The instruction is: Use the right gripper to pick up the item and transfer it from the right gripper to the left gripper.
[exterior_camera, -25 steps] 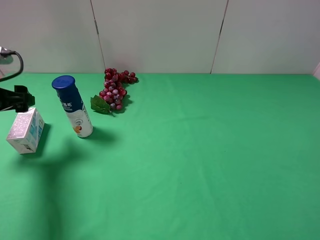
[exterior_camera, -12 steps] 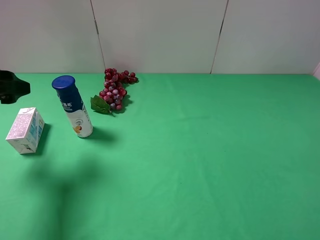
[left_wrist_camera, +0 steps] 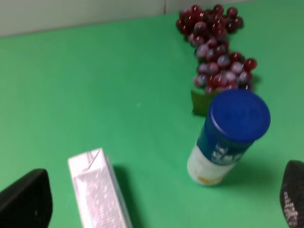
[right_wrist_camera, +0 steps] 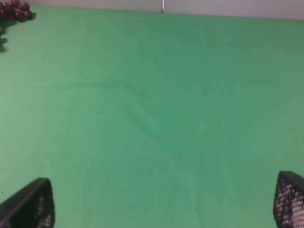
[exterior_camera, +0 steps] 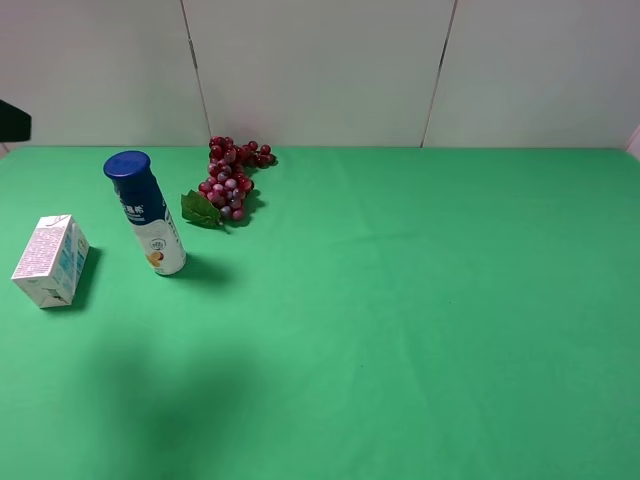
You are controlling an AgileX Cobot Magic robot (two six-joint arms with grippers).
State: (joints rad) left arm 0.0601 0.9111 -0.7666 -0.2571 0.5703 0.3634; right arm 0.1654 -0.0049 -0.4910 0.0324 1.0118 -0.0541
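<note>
The item, a small white carton (exterior_camera: 50, 262) with blue print, stands on the green cloth at the far left. It also shows in the left wrist view (left_wrist_camera: 97, 194). My left gripper (left_wrist_camera: 160, 203) is open and empty, raised above the carton and the bottle, touching neither. Only a black part of the left arm (exterior_camera: 12, 120) shows at the left edge of the exterior view. My right gripper (right_wrist_camera: 159, 205) is open and empty over bare green cloth. It is out of the exterior view.
A white bottle with a blue cap (exterior_camera: 147, 212) stands just right of the carton. A red grape bunch (exterior_camera: 230, 178) lies behind it near the back wall. The green cloth (exterior_camera: 420, 320) covers the table.
The left gripper has risen and drawn back from just above the carton toward the left edge of the exterior view. The carton, bottle and grapes have not moved.
</note>
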